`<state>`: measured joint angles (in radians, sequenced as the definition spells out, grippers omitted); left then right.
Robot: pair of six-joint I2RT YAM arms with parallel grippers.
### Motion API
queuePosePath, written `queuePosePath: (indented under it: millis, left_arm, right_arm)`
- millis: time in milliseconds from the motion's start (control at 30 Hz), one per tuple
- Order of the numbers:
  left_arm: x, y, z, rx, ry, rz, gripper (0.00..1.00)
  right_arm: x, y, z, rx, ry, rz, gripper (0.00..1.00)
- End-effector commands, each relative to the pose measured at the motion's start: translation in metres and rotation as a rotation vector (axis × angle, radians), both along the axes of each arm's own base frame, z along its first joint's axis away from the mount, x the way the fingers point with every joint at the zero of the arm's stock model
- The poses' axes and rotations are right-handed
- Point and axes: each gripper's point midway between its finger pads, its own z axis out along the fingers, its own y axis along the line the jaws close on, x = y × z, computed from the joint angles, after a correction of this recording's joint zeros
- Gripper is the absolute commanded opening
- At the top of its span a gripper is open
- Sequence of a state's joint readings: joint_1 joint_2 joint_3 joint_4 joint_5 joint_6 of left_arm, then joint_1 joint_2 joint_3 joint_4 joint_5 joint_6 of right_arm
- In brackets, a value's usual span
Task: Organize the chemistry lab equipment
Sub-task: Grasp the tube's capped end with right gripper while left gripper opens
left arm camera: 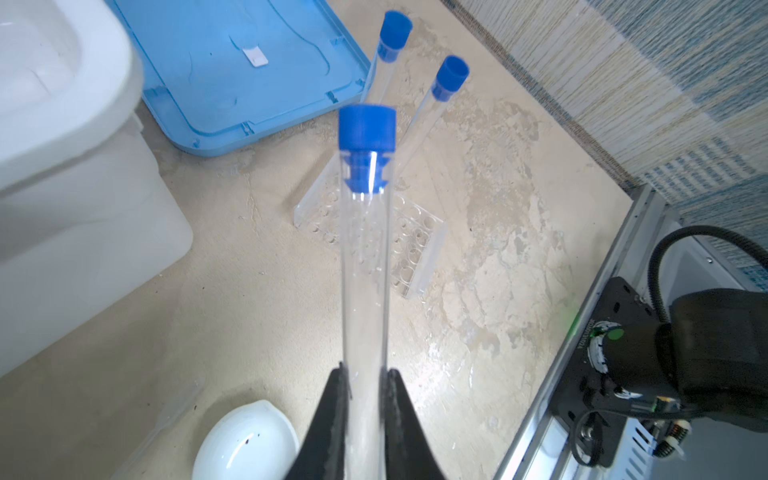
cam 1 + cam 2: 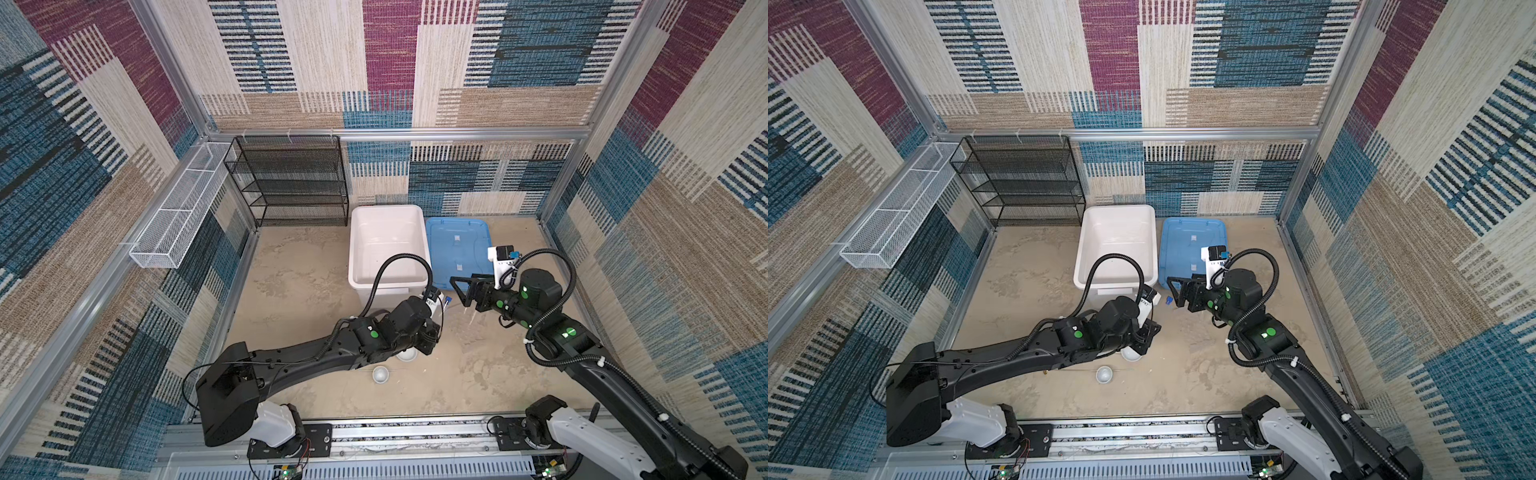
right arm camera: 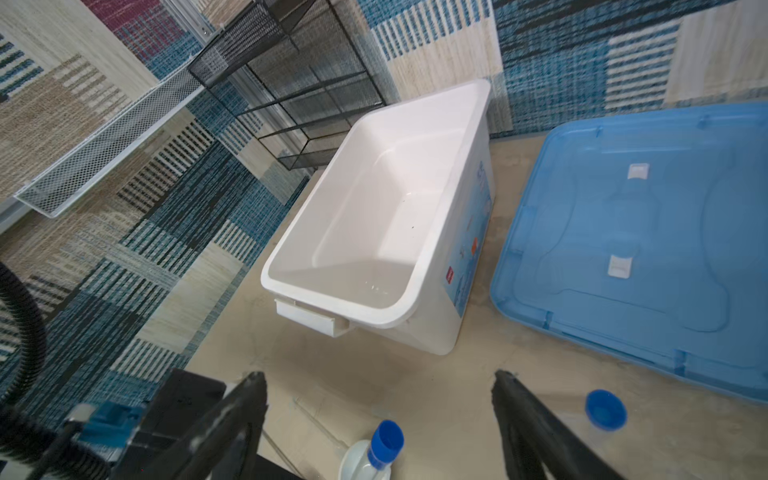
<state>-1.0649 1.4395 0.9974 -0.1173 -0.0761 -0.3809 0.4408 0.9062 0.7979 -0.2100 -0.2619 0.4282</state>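
On the sandy tabletop, both top views leave open floor from the white bin leftward to the wall frame. The blue lid lies flat just beside the bin. The right gripper hangs near the lid's front corner. One bowl sits clear near the front rail, and a second bowl is half covered by the left arm, which also hides its own jaws. A top view shows the thin rod just beside the bowl. The left wrist view shows the left gripper pinching the held tube. Beyond it the clear rack carries two other tubes, tilted, near the lid's edge. The right wrist view shows the right gripper's jaws spread with nothing held between them, and two blue caps; whose tubes these are I cannot tell.
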Motion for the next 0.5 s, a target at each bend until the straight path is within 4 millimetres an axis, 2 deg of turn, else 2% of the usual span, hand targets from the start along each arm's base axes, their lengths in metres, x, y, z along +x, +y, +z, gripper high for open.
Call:
queuePosePath:
  millis: [0,100,267,467]
  left_arm:
    - [0.007,-0.004,0.018,-0.047,-0.087,-0.013,0.16]
    - [0.006,-0.004,0.019,-0.056,-0.096,-0.015,0.16]
    - [0.007,0.001,0.025,-0.077,-0.120,0.002,0.16]
    - [0.009,0.007,0.031,-0.063,-0.160,0.006,0.16]
  right_arm:
    - [-0.007,0.019,0.005,0.070,0.046,0.101,0.83]
    - [-0.006,0.030,-0.003,0.079,0.090,0.155,0.75]
    - [-0.003,0.033,-0.013,0.091,0.123,0.161,0.59]
    - [-0.005,0.040,-0.024,0.101,0.167,0.201,0.52]
